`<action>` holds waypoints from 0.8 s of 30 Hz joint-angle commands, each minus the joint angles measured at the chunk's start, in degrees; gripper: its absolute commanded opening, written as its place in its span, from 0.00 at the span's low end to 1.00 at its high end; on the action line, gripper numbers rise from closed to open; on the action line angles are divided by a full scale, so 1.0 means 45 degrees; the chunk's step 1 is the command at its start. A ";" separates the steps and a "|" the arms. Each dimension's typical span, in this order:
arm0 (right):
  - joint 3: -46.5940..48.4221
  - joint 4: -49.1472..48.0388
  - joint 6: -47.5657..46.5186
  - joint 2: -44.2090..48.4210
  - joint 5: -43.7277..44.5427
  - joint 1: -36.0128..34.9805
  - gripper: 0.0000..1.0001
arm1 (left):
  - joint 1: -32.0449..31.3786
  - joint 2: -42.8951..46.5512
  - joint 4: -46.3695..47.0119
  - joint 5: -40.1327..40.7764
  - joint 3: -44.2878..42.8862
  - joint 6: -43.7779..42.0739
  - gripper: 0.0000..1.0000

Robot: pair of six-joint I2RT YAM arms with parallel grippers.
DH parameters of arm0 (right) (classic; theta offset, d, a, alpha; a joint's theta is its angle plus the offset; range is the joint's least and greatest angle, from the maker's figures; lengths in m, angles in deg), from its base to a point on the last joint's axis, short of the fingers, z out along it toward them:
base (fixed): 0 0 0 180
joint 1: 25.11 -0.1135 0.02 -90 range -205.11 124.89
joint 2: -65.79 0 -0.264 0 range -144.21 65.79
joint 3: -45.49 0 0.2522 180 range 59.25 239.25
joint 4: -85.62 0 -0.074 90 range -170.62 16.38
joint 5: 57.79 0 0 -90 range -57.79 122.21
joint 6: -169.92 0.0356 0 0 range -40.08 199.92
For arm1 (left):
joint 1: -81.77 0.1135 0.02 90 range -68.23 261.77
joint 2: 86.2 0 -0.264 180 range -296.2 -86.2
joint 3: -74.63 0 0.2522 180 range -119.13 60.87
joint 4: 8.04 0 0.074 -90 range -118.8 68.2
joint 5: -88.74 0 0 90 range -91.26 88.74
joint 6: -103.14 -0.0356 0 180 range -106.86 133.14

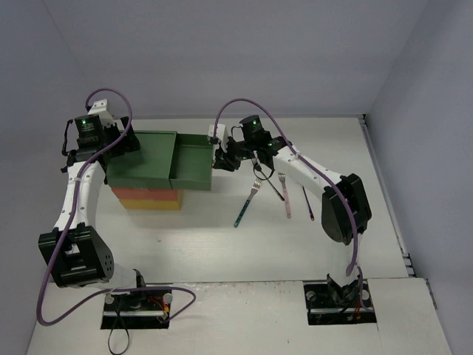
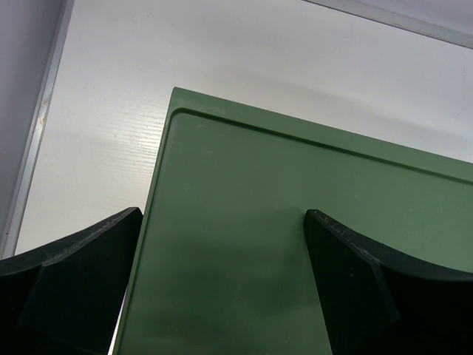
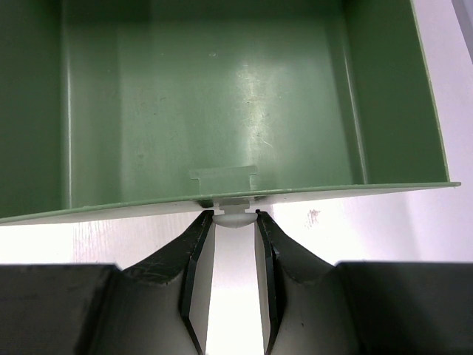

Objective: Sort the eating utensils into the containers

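The containers stand as one unit with a green top [image 1: 142, 155] above an orange-red drawer [image 1: 144, 194] and a yellow drawer [image 1: 151, 205]. The green drawer [image 1: 194, 168] is pulled out to the right and is empty inside [image 3: 222, 96]. My right gripper [image 1: 219, 161] is shut on the drawer's white knob [image 3: 234, 220]. My left gripper [image 1: 129, 140] is open over the unit's top [image 2: 295, 185], one finger past its edge. Utensils lie on the table right of the drawer: a blue-green fork [image 1: 244, 203], a pink fork [image 1: 286, 196], a dark one [image 1: 272, 186] and a dark purple one [image 1: 307, 203].
The table's raised back edge [image 1: 295, 117] and right edge [image 1: 384, 185] bound the work area. The right arm's forearm [image 1: 310, 174] reaches over the utensils. White tabletop [image 2: 111, 111] lies beside the unit.
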 commanded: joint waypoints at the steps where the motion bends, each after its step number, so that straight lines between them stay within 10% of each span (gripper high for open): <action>1: -0.0049 -0.0440 -0.0074 0.1164 -0.0251 0.0297 0.00 | -0.0014 -0.0251 -0.0788 0.0456 0.0169 -0.0364 0.87; 24: -0.0370 -0.0440 -0.0117 0.1400 -0.0250 0.0727 0.00 | -0.0005 -0.0231 -0.0827 0.0467 0.0154 -0.0423 0.87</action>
